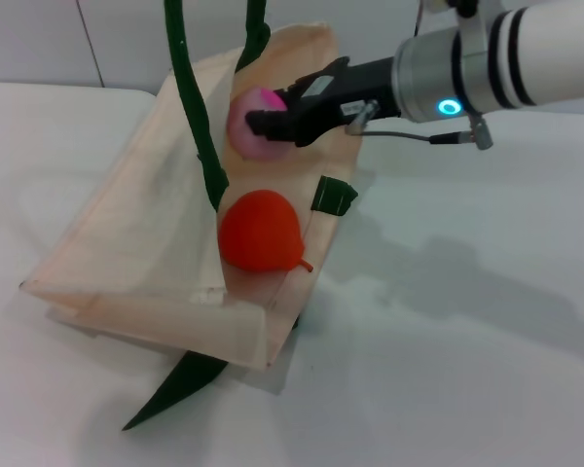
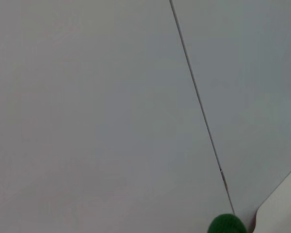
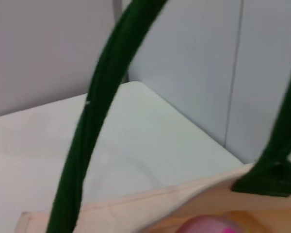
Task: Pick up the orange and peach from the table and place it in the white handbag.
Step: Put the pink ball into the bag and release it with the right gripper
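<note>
The right gripper [image 1: 265, 125] reaches in over the far part of the white handbag [image 1: 146, 233], and its black jaws are closed around the peach [image 1: 245, 119], one finger on the near side of the fruit and the rest of the gripper covering its right flank. The peach is pale pink with a stronger magenta patch on top (this patch shows also at the edge of the right wrist view [image 3: 208, 225]). It sits just above the cream fabric of the bag; whether it touches the fabric, I cannot tell.

The orange [image 1: 261, 231] lies inside the open bag, nearer to the robot than the jaws and a little below them in the head view, apart from the peach. Its small red stem points toward the open edge of the bag on the right.

The bag is open on the white desk [image 1: 467, 341]. One dark green handle [image 1: 197, 126] rises up just to the left of the jaws and passes out of the top of the head view; a green strap tab [image 1: 333, 196] sits on the bag's edge just below the gripper.

The left gripper does not appear in any view; its wrist camera shows only a pale wall and a small green piece of handle [image 2: 226, 224].
</note>
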`<state>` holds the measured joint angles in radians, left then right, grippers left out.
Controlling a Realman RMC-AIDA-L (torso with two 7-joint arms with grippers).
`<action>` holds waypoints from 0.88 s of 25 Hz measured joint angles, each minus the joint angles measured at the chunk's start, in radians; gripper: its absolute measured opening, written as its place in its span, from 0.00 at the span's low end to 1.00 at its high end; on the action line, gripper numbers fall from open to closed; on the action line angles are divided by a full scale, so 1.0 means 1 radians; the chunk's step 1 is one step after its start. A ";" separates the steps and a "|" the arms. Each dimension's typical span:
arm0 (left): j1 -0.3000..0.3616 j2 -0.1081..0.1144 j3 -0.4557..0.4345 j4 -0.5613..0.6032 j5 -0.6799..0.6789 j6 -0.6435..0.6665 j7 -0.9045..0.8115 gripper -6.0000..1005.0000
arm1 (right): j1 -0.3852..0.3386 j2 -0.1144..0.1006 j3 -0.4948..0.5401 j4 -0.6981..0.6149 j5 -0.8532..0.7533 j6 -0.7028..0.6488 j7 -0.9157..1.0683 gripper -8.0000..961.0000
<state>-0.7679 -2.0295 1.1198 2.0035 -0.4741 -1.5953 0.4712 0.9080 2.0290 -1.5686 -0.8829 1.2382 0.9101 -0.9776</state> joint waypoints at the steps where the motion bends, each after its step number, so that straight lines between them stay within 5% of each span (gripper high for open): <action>1: -0.001 0.000 0.000 0.000 0.000 0.000 0.000 0.20 | 0.005 0.000 -0.007 0.006 0.002 -0.001 -0.004 0.36; 22: -0.011 0.000 0.015 -0.005 -0.012 0.002 0.000 0.21 | 0.064 0.003 -0.125 0.086 0.064 -0.150 -0.041 0.41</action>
<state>-0.7793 -2.0294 1.1351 1.9981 -0.4864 -1.5936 0.4709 0.9717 2.0324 -1.6940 -0.7972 1.3022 0.7599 -1.0186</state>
